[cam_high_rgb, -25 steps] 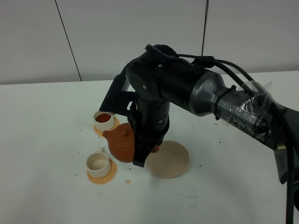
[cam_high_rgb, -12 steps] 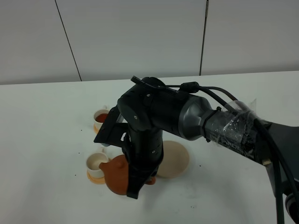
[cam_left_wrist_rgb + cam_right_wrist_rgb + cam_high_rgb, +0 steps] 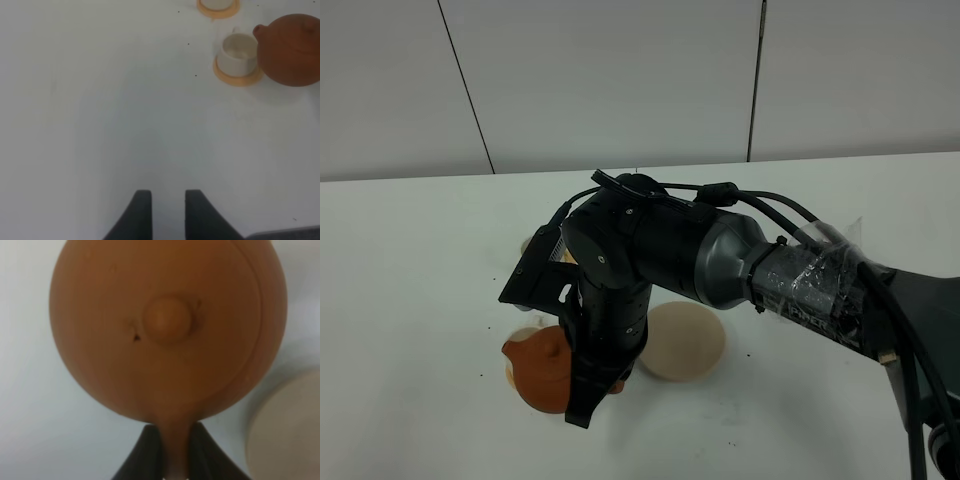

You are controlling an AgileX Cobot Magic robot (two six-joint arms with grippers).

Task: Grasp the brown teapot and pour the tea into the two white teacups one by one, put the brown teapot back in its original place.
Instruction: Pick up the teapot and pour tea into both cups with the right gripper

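The right tool (image 3: 170, 444) is closed on the straight handle of the brown teapot (image 3: 542, 372) and holds it above the surface (image 3: 100, 100). The spout is at the rim of one white teacup (image 3: 238, 52), which stands on an orange coaster (image 3: 235, 80). The round beige disc (image 3: 686, 340) lies bare just beside the teapot (the arm hides part of it). The left tool (image 3: 167, 212) hovers well apart over bare surface, fingers slightly parted and empty.
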